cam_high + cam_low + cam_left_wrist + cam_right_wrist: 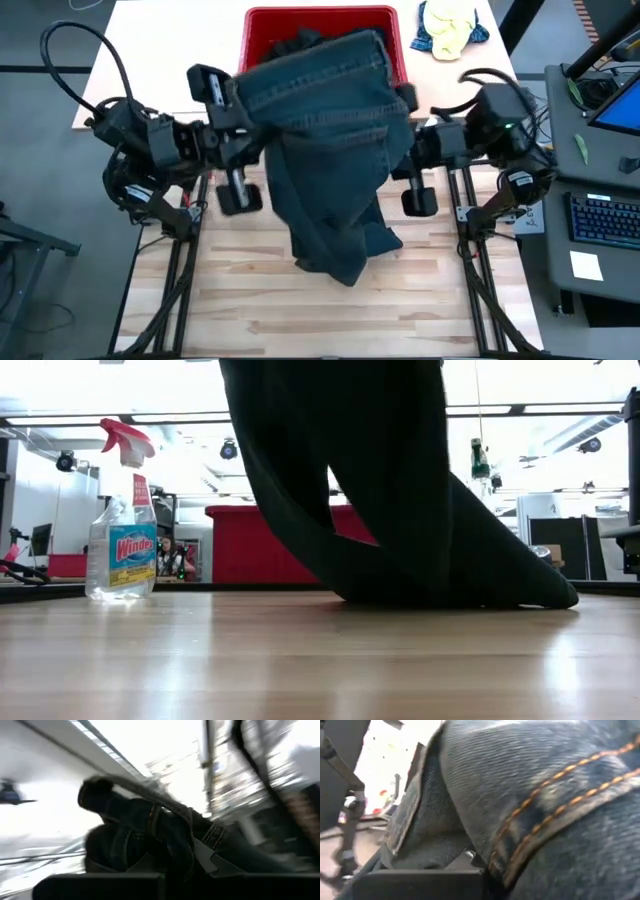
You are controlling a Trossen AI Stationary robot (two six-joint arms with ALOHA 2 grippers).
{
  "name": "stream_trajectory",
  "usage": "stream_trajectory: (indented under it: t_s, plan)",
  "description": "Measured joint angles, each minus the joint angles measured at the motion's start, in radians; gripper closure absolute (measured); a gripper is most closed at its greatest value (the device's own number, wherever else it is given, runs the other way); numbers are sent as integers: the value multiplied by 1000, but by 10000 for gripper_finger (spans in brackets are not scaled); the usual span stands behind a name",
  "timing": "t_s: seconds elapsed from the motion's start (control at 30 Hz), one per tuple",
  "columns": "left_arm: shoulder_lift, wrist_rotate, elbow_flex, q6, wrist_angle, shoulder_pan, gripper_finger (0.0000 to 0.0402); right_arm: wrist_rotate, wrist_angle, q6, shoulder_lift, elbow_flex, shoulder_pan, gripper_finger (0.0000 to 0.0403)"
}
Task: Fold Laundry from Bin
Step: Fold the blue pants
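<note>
Partly hidden bin behind jeans

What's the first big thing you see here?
A big pair of dark blue jeans hangs in the air over the middle of the wooden table, its bottom end touching the wood. The left gripper and right gripper each pinch one side. Behind it sits the red bin.

A pale wooden worktop fills the middle of the high view. At its top right lies a yellow-and-blue cloth bundle. At the right edge sits a keyboard with a white sticky note below it. In the low view, a Windex spray bottle stands upright at the left.
</note>
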Motion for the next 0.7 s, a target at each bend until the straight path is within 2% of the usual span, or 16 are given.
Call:
stream_trajectory:
  t_s: [0.17,0.23,0.3,0.4,0.47,0.53,0.7]
  plan:
    - [-2,-263,-2,326,14,13,389,32,53,-35,-9,-1,-2,393]
    - [-2,-313,-2,387,-5,29,388,37,53,-30,-10,-1,-2,393]
    - [-2,-318,-2,401,-18,48,388,100,45,-12,-10,-1,-2,393]
    - [-2,-312,0,311,-21,66,388,340,-29,-56,-2,1,1,393]
    - [-2,-303,0,190,-26,71,388,445,-119,-79,3,2,0,393]
    - [-3,-302,0,90,-64,71,388,485,-217,-69,15,2,-16,393]
    - [-4,-307,-5,-95,-254,96,388,488,-396,14,39,0,-61,386]
